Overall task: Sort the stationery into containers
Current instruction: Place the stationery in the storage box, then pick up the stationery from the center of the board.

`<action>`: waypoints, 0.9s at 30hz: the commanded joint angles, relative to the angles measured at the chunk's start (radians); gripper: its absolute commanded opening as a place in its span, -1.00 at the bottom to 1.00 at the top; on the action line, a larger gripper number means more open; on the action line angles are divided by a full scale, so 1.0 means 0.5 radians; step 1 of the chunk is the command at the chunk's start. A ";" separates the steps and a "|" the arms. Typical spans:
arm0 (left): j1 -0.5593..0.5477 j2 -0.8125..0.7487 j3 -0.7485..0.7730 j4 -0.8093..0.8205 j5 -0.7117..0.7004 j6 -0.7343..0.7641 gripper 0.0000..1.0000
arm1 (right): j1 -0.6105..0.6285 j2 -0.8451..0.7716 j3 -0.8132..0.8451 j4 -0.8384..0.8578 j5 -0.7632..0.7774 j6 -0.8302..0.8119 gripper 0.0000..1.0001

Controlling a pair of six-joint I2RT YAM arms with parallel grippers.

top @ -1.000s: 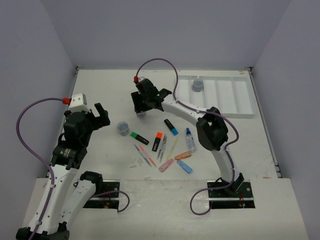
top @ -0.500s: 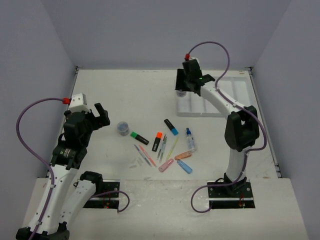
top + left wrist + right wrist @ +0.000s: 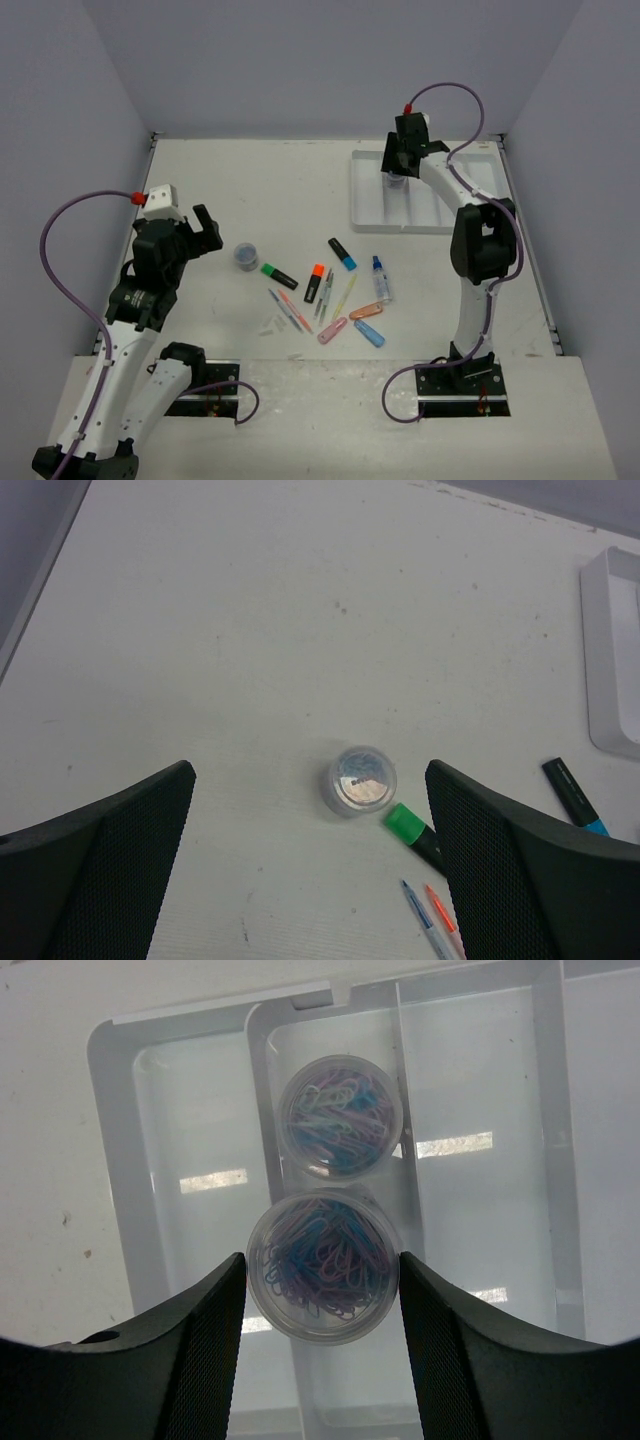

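My right gripper (image 3: 322,1290) is shut on a round clear jar (image 3: 323,1267) full of blue and purple paper clips. It hangs over the second compartment from the left of the white tray (image 3: 110,1160), near the far end. A second jar (image 3: 340,1117) stands in that compartment just beyond it. My left gripper (image 3: 310,860) is open above the table. A third jar (image 3: 361,780) stands ahead of it, touching neither finger, beside a green-capped highlighter (image 3: 412,829). In the top view, highlighters (image 3: 314,282), pens (image 3: 290,310), capsule pieces (image 3: 365,312) and a blue-capped bottle (image 3: 381,278) lie mid-table.
The tray (image 3: 365,200) lies at the back right, its other compartments showing nothing inside. Grey walls close in the table on the left, back and right. The right arm (image 3: 480,240) stretches along the tray's near right side.
The right arm swung from the table's middle to the right and back, carrying the jar over the tray. The left arm has barely moved.
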 commanded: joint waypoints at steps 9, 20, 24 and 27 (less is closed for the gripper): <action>0.008 0.015 -0.006 0.078 0.035 0.012 1.00 | 0.000 -0.035 0.014 0.013 0.052 0.008 0.34; 0.008 0.009 -0.006 0.076 0.005 0.012 1.00 | 0.240 -0.278 -0.096 0.005 -0.086 -0.048 0.46; 0.014 0.000 0.009 0.054 -0.093 -0.017 1.00 | 0.677 -0.325 -0.145 0.064 -0.296 -0.084 0.55; 0.014 -0.006 0.012 0.044 -0.118 -0.025 1.00 | 0.981 -0.270 -0.100 0.089 -0.336 -0.061 0.96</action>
